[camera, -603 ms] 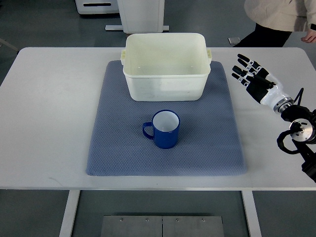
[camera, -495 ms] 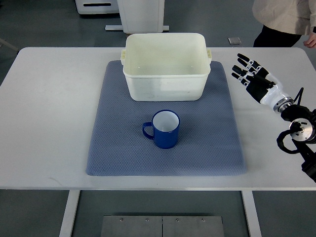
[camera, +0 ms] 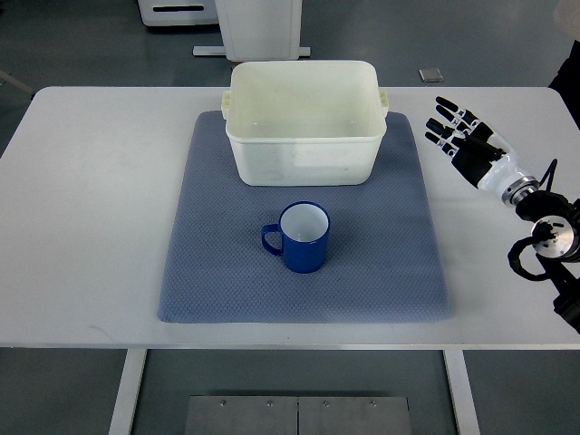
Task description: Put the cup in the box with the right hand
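Observation:
A blue cup (camera: 302, 236) with a white inside stands upright on the blue-grey mat (camera: 217, 263), its handle pointing left. A cream plastic box (camera: 304, 122) stands empty at the mat's far edge, just behind the cup. My right hand (camera: 462, 136) hovers over the white table to the right of the mat, level with the box. Its fingers are spread and it holds nothing. It is well apart from the cup. The left arm is not in view.
The white table (camera: 91, 199) carries the mat in its middle. A white cabinet base (camera: 258, 27) stands on the floor beyond the far edge. A small dark object (camera: 431, 74) lies on the floor behind the table.
The person at the top right has moved mostly out of the picture. My right hand has barely shifted. The cup and box have not moved.

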Robot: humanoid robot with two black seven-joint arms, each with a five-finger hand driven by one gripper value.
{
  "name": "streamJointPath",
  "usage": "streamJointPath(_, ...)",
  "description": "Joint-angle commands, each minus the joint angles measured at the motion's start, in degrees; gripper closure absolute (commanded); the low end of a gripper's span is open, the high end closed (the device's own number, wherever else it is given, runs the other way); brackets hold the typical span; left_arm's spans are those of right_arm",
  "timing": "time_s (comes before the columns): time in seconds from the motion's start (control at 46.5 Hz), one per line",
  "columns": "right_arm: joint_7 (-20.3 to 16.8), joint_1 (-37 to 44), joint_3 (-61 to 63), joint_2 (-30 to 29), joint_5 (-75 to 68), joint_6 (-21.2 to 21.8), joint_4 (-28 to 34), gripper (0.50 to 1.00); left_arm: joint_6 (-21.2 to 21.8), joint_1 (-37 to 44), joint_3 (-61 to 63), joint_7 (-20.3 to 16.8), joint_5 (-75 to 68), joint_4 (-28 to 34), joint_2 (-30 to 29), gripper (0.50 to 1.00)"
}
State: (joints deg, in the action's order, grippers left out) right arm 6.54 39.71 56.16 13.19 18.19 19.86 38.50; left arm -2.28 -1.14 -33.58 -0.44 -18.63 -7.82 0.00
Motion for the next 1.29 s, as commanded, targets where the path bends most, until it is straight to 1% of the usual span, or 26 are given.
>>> streamJointPath(0.0,0.0,0.0,0.0,0.0,0.0,0.0,0.0,0.500,0.0,0.0,0.0,0.0,0.0,0.0,0.0,0.500)
streamJointPath(1.27,-0.3,-0.2,-0.3,-0.1,0.0,0.0,0.0,0.500,0.0,0.0,0.0,0.0,0.0,0.0,0.0,0.500)
